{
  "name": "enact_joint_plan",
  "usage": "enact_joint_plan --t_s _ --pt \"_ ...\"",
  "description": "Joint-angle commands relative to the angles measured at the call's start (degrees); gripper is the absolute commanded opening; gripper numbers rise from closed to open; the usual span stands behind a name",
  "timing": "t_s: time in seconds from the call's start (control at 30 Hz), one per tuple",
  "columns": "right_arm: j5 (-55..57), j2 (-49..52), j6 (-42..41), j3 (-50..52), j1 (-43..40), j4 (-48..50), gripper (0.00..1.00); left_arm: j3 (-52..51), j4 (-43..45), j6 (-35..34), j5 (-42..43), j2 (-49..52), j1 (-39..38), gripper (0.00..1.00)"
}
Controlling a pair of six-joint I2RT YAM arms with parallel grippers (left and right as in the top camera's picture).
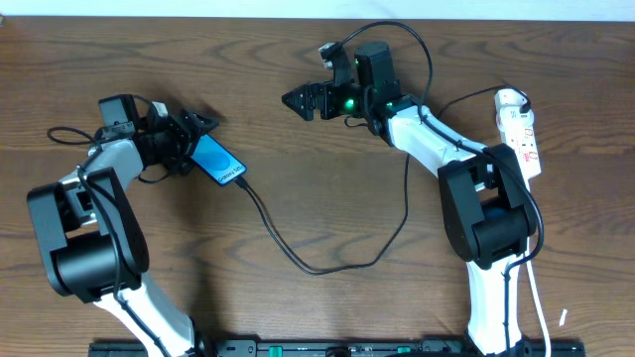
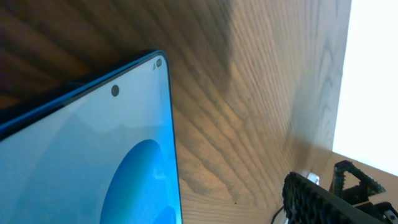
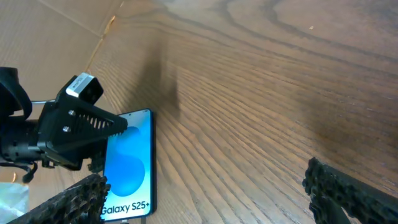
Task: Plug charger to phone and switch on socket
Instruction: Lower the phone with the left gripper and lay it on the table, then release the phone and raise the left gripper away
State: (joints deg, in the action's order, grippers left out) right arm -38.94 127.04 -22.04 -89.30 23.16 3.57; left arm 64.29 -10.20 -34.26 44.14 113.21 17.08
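The phone (image 1: 219, 162) lies on the table at the left, its blue screen facing up. It also shows in the right wrist view as the phone (image 3: 127, 165), and close up in the left wrist view as the phone (image 2: 93, 155). The charger (image 1: 298, 260), a thin black cable, runs from the phone's lower end in a loop towards the right arm. My left gripper (image 1: 196, 144) is open around the phone's top end, one finger (image 2: 314, 199) well clear of the phone's edge. My right gripper (image 1: 303, 100) is open and empty above bare wood right of the phone. The socket (image 1: 523, 129) lies far right.
The right arm's base (image 1: 491, 223) stands between the socket and the middle of the table. The socket's white cord (image 1: 536, 297) runs down to the front edge. Thick robot cables (image 1: 422, 45) arch over the right arm. A black rail (image 1: 327, 347) lines the front edge.
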Motion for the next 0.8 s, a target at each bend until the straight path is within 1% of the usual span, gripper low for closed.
enact_joint_plan --t_s 0.0,0.07,0.77 --pt "0.0 -0.9 0.9 -0.9 -0.2 -0.2 0.99 -1.2 -2.6 0.6 -7.9 -0.4 0.2 0.87" --pt "0.0 -0.9 0.9 -0.9 -0.2 -0.2 0.99 -1.2 -3.3 0.6 -8.9 -1.2 0.2 0.87" --pt "0.0 -0.9 0.9 -0.9 -0.2 -0.2 0.99 -1.1 -5.5 0.6 -9.1 -1.8 0.2 0.88"
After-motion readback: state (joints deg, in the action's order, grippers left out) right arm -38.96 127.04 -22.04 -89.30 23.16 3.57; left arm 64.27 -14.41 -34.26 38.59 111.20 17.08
